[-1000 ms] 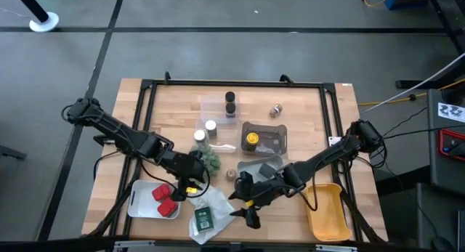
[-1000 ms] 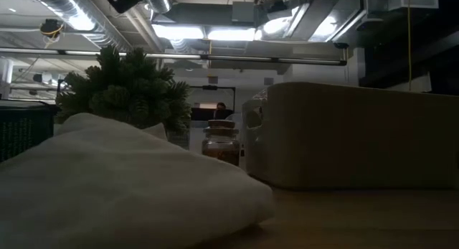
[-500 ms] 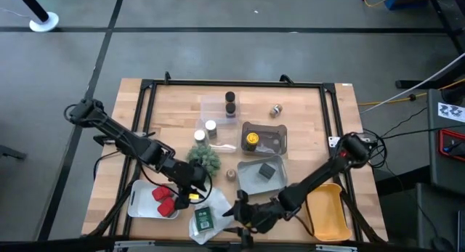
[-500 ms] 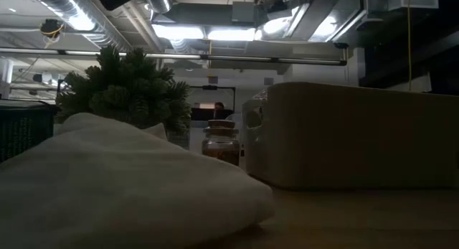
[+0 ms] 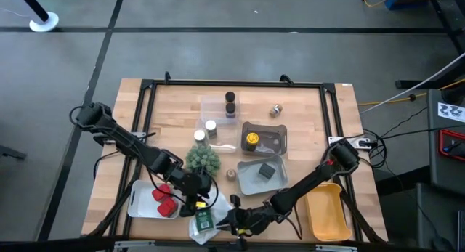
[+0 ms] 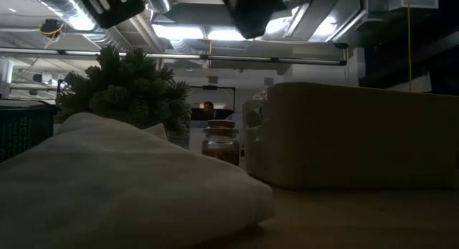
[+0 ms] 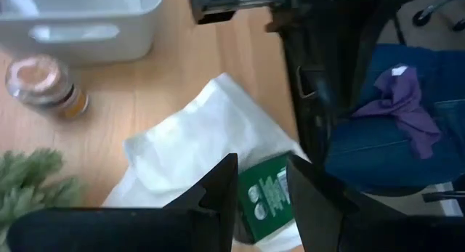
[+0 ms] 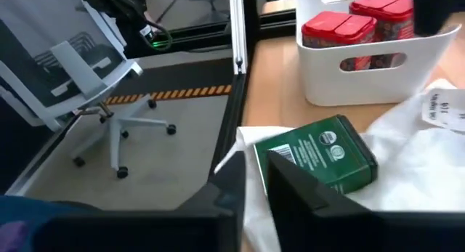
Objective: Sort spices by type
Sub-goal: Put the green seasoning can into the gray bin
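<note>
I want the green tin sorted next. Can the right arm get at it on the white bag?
Probably yes: the right gripper is beside the green tin, lying uncovered on the white bag; the left gripper is close too.

Wooden desk (image 5: 174, 99) with black frame rails along edges. Green bushy plant (image 5: 203, 159) near desk centre. White thin plastic bag (image 5: 218, 207) crumpled at near edge, beside white tray (image 5: 135, 200). Grey tray (image 5: 247, 181) right of plant; yellow tray (image 5: 325, 217) at near right corner. Clear tray (image 5: 212, 105) toward far edge. Office chair (image 8: 94, 92) on floor beyond desk edge.
</note>
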`<state>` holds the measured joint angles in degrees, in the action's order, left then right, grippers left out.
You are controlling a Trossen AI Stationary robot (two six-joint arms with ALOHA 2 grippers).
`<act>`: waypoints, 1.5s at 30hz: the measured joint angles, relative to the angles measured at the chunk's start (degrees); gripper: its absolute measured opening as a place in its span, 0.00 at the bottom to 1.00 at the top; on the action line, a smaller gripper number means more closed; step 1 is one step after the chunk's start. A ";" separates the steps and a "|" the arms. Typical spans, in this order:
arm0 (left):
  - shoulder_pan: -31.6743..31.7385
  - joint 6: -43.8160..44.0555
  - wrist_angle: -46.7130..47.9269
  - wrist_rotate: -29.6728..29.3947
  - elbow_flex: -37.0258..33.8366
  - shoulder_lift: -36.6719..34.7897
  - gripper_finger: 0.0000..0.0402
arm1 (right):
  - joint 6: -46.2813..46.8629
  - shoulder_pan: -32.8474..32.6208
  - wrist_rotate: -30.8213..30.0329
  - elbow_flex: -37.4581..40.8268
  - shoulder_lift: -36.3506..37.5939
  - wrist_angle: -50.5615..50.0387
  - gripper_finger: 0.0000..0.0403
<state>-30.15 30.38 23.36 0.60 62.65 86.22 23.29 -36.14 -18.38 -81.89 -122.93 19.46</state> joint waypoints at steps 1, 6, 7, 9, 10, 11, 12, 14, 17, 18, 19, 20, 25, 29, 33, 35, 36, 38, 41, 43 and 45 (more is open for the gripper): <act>0.00 0.29 0.35 0.00 0.00 0.15 0.25 | -0.40 0.33 0.02 0.00 -0.61 0.98 0.09; 0.00 0.54 0.06 -0.01 0.00 0.34 0.25 | -1.20 1.83 3.04 -0.02 -2.95 4.14 0.01; 0.00 0.52 0.08 0.00 0.00 0.34 0.25 | -1.21 2.25 3.52 -0.02 -3.32 4.54 0.02; 0.00 -0.17 0.13 0.00 0.00 0.34 0.25 | -1.18 2.91 4.45 -0.01 -3.83 4.91 0.04; 0.09 -0.65 0.12 -0.03 0.00 0.34 0.25 | -1.16 3.02 4.46 0.00 -3.88 4.82 0.04; 0.15 -0.86 0.12 -0.03 0.00 0.34 0.25 | -1.17 3.23 4.44 0.00 -3.88 4.88 0.04; 0.15 -1.02 0.12 -0.06 0.00 0.34 0.25 | -1.21 3.37 4.48 0.00 -3.88 5.06 0.03; 0.17 -0.97 0.16 -0.30 0.00 0.34 0.25 | -1.35 3.25 5.24 0.00 -3.85 5.35 0.02; 0.19 -0.82 0.07 -0.83 0.00 0.34 0.25 | -3.30 3.17 6.00 0.00 -3.82 6.91 0.01; 0.20 -0.80 0.10 -0.89 0.00 0.34 0.25 | -3.52 3.15 5.99 -0.02 -3.77 6.91 0.02; 0.20 -0.80 0.08 -0.93 0.00 0.34 0.25 | -3.63 3.10 6.00 -0.02 -3.77 6.87 0.02; 0.19 -0.75 0.08 -0.97 0.00 0.34 0.25 | -3.61 3.10 6.01 -0.02 -3.77 6.65 0.02; 0.13 3.18 1.09 -1.00 0.00 0.34 0.25 | -0.27 2.71 5.29 -1.38 -3.77 6.10 0.01; -0.61 4.76 3.63 -0.78 0.00 0.34 0.25 | 3.37 1.19 3.44 -4.31 -3.77 0.70 0.01; -3.34 4.93 2.65 -0.78 0.00 0.56 0.25 | 3.92 0.20 0.60 -8.10 -3.77 -7.86 0.01; -4.72 5.02 2.69 -0.72 0.00 0.86 0.25 | 3.91 0.30 0.13 -9.80 -3.77 -11.86 0.01; -5.31 5.53 2.47 -0.79 0.00 1.03 0.25 | 3.93 0.42 -0.06 -10.50 -3.77 -13.25 0.01; -6.58 7.14 2.73 -0.89 0.00 1.43 0.25 | 3.91 0.58 -0.10 -11.55 -3.77 -15.28 0.01; -7.98 9.97 2.52 -1.38 0.00 2.81 0.25 | 3.87 0.80 -0.08 -11.91 -3.77 -16.38 0.01; -8.61 11.37 2.46 -1.52 0.00 4.30 0.25 | 3.89 1.15 0.19 -11.91 -3.77 -16.89 0.01; -8.89 12.58 2.57 -2.38 0.00 5.99 0.25 | 3.86 1.26 0.78 -11.91 -3.77 -17.33 0.01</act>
<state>-39.05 42.96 25.94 -1.78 62.65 92.21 27.14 -34.88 -17.60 -93.80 -126.69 2.13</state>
